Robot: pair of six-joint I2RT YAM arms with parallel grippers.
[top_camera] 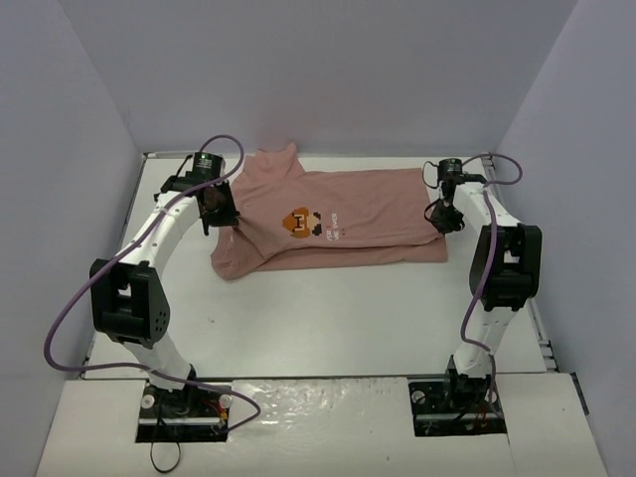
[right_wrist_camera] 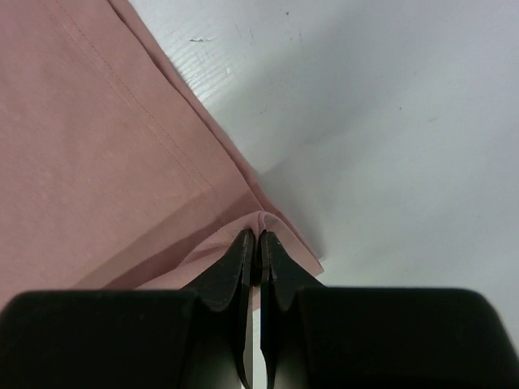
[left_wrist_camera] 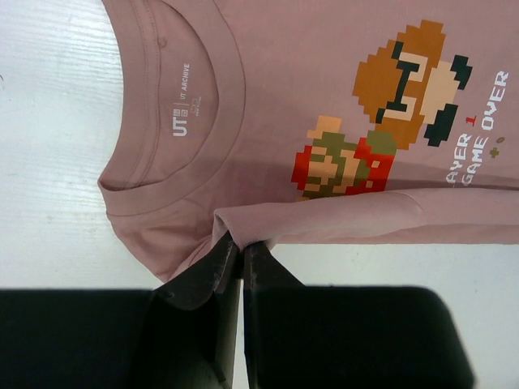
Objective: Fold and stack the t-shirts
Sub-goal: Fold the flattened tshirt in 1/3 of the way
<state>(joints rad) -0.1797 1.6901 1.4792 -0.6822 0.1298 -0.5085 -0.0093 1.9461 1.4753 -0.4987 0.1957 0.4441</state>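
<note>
The dusty-pink t-shirt [top_camera: 338, 214] lies across the far half of the table, collar to the left, its near long side folded up over the body just below the pixel-art print [top_camera: 298, 222]. My left gripper [top_camera: 224, 217] is shut on the folded edge beside the collar [left_wrist_camera: 174, 113]; the pinch shows in the left wrist view [left_wrist_camera: 241, 240]. My right gripper [top_camera: 444, 221] is shut on the folded edge at the hem end, seen in the right wrist view [right_wrist_camera: 259, 236]. The print and white text [left_wrist_camera: 474, 130] face up.
White table surface [top_camera: 328, 318] stretches in front of the shirt to the arm bases. Grey walls close in the left, right and back sides. The shirt's hem corner [right_wrist_camera: 312, 261] lies some way in from the table's right edge.
</note>
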